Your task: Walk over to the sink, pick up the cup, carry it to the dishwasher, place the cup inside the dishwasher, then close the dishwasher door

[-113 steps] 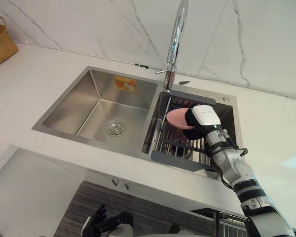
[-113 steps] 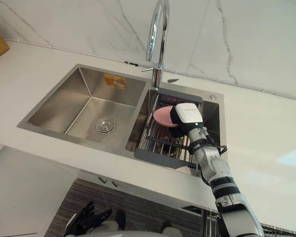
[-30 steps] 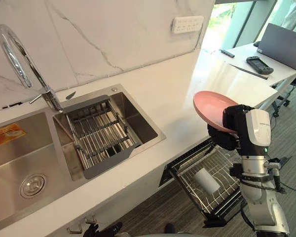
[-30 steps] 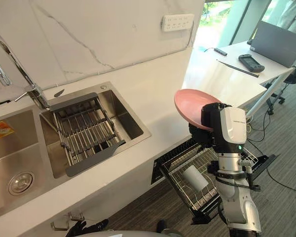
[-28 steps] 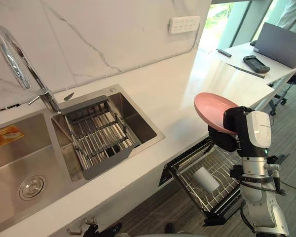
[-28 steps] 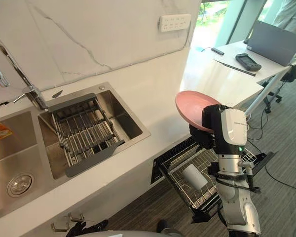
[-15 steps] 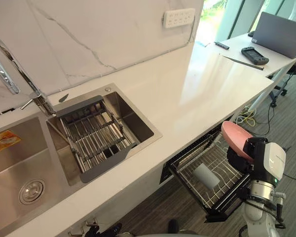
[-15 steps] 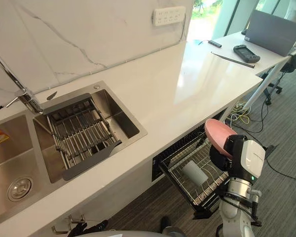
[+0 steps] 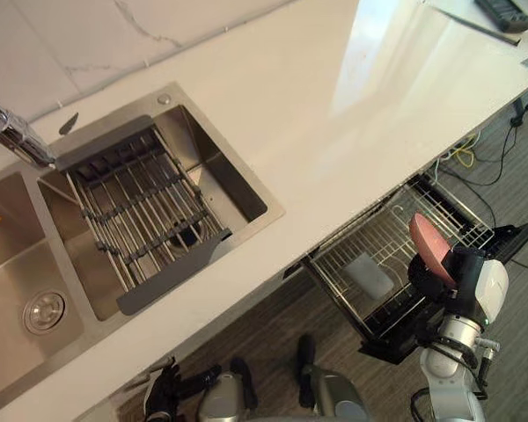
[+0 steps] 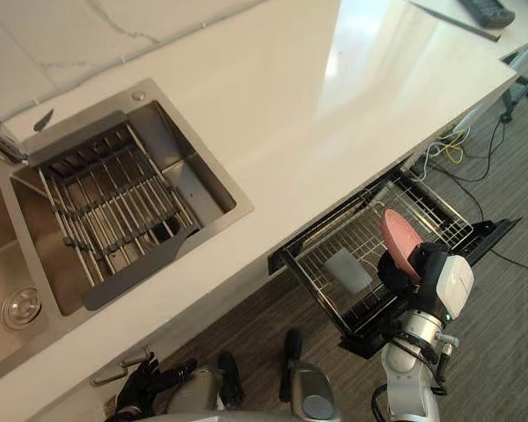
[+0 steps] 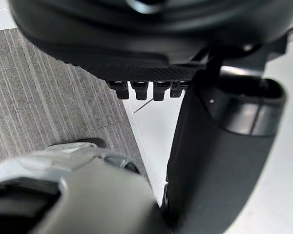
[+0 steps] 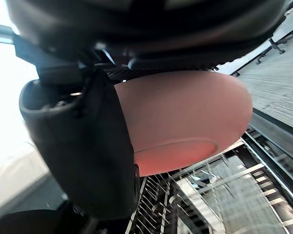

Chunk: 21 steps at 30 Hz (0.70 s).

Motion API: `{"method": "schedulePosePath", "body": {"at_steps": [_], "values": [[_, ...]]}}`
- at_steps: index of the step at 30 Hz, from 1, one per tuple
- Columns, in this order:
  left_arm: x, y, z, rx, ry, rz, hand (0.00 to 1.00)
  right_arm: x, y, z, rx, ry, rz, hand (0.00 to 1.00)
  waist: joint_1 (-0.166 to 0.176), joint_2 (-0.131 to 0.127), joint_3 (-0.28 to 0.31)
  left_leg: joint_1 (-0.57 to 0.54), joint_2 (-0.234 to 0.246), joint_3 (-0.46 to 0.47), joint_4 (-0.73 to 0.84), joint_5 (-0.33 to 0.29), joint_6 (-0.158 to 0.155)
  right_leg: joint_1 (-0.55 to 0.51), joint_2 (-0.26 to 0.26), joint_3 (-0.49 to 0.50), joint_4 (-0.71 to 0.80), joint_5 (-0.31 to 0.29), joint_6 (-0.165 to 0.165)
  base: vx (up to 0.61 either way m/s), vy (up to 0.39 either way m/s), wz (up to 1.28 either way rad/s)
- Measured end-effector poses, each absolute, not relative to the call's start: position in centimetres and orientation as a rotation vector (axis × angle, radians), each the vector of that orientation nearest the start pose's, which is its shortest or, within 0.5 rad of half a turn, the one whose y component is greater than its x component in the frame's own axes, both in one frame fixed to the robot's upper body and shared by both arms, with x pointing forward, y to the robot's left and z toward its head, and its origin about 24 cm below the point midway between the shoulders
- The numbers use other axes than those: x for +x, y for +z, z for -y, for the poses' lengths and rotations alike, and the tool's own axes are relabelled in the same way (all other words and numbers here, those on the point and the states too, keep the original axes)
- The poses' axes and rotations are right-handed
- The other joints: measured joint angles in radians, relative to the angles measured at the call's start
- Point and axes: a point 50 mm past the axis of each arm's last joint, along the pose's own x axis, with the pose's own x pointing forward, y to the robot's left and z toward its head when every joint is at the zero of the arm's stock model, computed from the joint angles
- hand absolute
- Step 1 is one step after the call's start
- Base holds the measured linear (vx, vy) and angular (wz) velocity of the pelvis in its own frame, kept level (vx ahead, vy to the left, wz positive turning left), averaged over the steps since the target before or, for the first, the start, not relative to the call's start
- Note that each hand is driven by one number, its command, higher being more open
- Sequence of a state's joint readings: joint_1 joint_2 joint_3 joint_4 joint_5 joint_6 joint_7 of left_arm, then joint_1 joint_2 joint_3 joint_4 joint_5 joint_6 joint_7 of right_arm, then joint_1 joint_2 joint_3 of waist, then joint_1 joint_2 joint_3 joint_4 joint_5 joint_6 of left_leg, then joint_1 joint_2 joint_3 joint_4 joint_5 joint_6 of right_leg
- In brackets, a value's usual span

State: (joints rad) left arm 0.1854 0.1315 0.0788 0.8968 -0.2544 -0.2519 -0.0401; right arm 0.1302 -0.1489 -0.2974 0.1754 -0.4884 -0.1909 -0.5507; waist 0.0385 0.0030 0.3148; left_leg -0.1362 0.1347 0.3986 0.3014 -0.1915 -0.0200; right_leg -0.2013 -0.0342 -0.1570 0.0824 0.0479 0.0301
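Observation:
No cup is in hand: my right hand (image 9: 451, 274) is shut on a pink plate (image 9: 425, 247), its thumb (image 12: 95, 146) pressed on the plate's face (image 12: 185, 117). The plate stands almost on edge just above the right part of the pulled-out dishwasher rack (image 9: 394, 230). A white cup (image 9: 370, 276) lies on its side in the rack's middle, left of the plate. My left hand (image 9: 162, 401) hangs by the cabinet handles with relaxed fingers, holding nothing.
The open dishwasher door (image 10: 491, 232) juts out under the white counter (image 9: 352, 114). A double steel sink (image 9: 213, 167) with a drain rack (image 9: 132, 215) and a faucet (image 9: 13, 136) lies at the left. Cables (image 9: 462, 156) trail on the floor beyond the rack.
The camera has tipped further down. My right hand has sunk with the plate and turned it from slanted to nearly on edge over the rack. The left hand hangs as before.

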Motion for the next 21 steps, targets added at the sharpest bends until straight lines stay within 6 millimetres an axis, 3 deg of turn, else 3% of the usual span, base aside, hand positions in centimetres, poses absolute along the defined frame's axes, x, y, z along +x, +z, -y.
{"method": "schedulePosePath", "body": {"at_steps": [14,21], "values": [[13.8,-12.6,-22.0,-0.120,0.241,-0.695,1.00,22.9,1.0,29.0,-0.569,-0.664,-0.133,0.00,0.019,-0.003,0.073,-0.080,-0.018,-0.034,0.043,-0.005,0.014,-0.038,-0.020,-0.009,-0.033,0.037,0.010,-0.03,0.020,0.03],[14.5,-12.2,-21.6,-0.138,0.226,-0.663,1.00,23.8,2.2,30.4,-0.586,-0.669,-0.114,0.00,0.028,0.013,0.097,-0.091,-0.018,-0.040,0.046,-0.003,0.016,-0.045,-0.025,-0.014,-0.030,0.037,0.010,0.00,-0.001,0.01]]}}
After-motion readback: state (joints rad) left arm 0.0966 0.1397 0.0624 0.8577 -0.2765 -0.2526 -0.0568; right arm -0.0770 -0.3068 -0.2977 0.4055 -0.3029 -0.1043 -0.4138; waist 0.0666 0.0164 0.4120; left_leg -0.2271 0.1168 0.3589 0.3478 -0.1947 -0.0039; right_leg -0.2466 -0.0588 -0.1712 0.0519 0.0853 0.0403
